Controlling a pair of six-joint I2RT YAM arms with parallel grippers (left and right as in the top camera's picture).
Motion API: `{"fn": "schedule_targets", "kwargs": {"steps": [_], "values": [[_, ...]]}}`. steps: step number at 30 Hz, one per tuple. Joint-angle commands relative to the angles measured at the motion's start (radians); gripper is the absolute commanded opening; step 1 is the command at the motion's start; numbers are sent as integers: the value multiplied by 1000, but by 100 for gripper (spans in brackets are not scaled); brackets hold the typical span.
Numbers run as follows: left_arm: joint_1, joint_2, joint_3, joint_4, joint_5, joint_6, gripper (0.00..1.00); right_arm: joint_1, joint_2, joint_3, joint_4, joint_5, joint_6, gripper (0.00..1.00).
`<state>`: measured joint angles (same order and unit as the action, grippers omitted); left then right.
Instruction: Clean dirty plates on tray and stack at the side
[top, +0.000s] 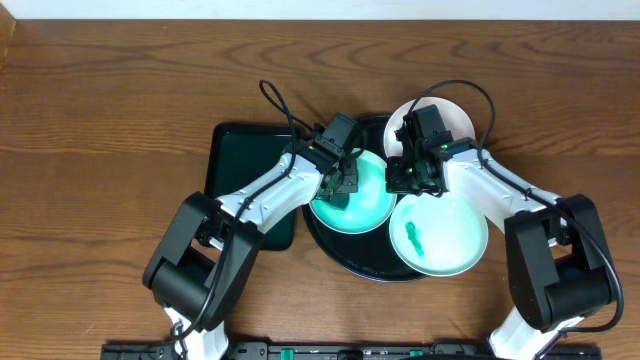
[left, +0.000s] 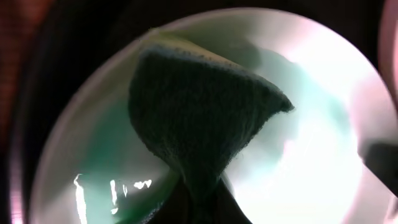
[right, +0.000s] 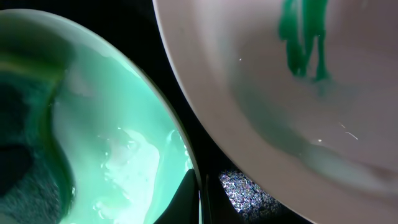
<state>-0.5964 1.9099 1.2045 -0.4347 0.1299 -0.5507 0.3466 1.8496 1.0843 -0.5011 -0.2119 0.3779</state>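
Three plates are on or at the black tray (top: 335, 245). A mint plate (top: 372, 205) lies left of centre. At the front right is a plate (top: 450, 240) with a green smear (top: 415, 238), and a white plate (top: 457, 118) is at the back right, partly under my right arm. My left gripper (top: 340, 185) is shut on a dark green sponge (left: 199, 106), which is pressed onto the mint plate (left: 311, 124). My right gripper (right: 198, 199) is shut on that plate's rim (right: 180, 162), close beside the smeared plate (right: 261, 106).
A smaller rectangular dark green tray (top: 235, 165) lies left of the black tray, under my left arm. Brown wooden table (top: 100, 130) surrounds both trays. Cables loop over both arms near the tray's back.
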Motion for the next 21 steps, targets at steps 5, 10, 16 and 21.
{"fn": "schedule_targets", "kwargs": {"steps": [5,10,16,21], "values": [[-19,2,17,-5,275,-3,8,9,2,-4,5,-25,-1,1],[-1,-103,34,-4,274,44,7,9,2,-4,5,-25,-1,1],[92,-253,34,-82,243,71,7,9,2,-4,5,-25,-1,1],[225,-327,34,-260,100,108,7,9,2,-4,5,-25,-1,3]]}}
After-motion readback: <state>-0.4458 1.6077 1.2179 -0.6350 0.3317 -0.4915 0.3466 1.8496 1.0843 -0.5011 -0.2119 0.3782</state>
